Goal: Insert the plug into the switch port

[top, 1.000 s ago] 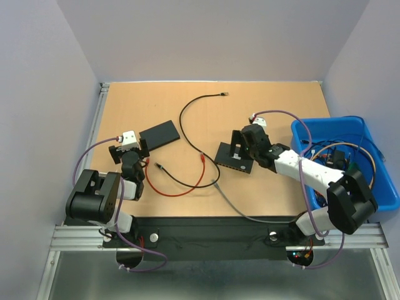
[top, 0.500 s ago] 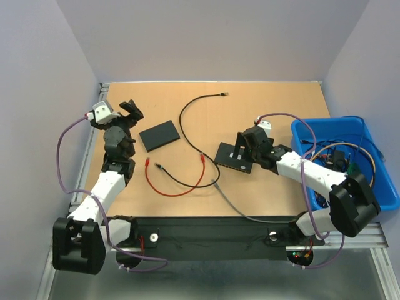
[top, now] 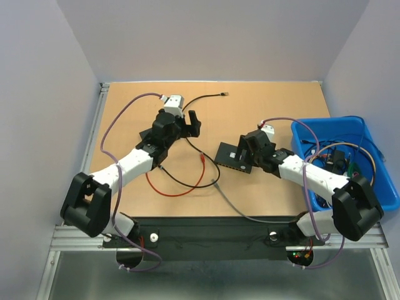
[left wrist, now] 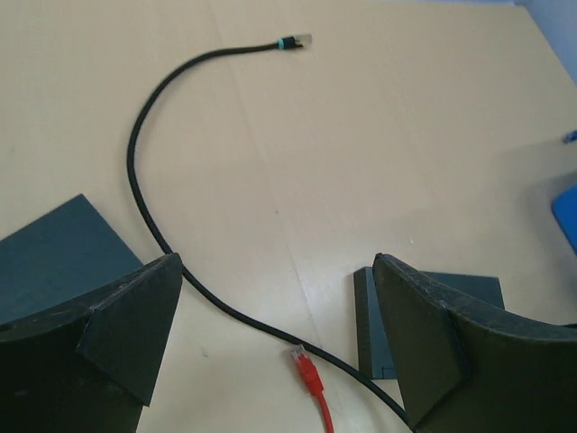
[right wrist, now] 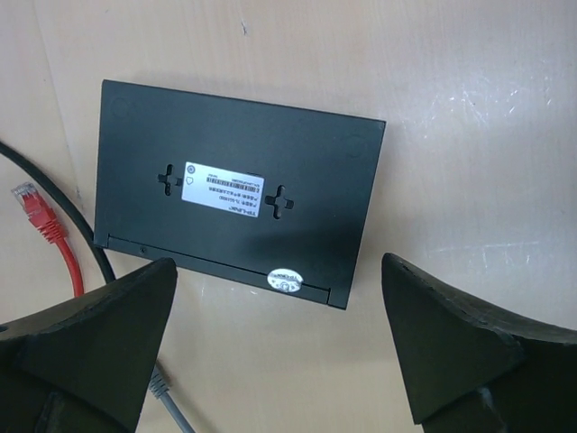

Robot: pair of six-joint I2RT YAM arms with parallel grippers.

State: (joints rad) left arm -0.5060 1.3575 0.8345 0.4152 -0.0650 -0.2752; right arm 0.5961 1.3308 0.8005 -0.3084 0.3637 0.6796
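Grey cable (top: 250, 215) comes up from the near edge. Its grey plug (right wrist: 160, 383) lies near the switch's near-left corner, apart from it. Red cable (top: 169, 192) loops on the table. Its red plug (left wrist: 306, 368) lies just left of the switch (right wrist: 239, 189), beside the black cable (left wrist: 144, 180).

Right gripper (right wrist: 279, 262) hangs over the switch, its 2 fingers spread wide, gripping nothing. The switch lies flat, label side up, its near edge between them.

Left gripper (left wrist: 277, 262) is also spread wide and empty, over the black cable's middle. A flat black box (left wrist: 50, 257) is on its left and the switch on its right. The black cable's teal-booted plug (left wrist: 293, 41) lies well beyond this gripper, far from the switch.

The table (top: 281, 106) is tan wood. A blue bin (top: 382, 201) holding cables sits at its right edge. Pale grey-lilac walls stand on 3 sides.
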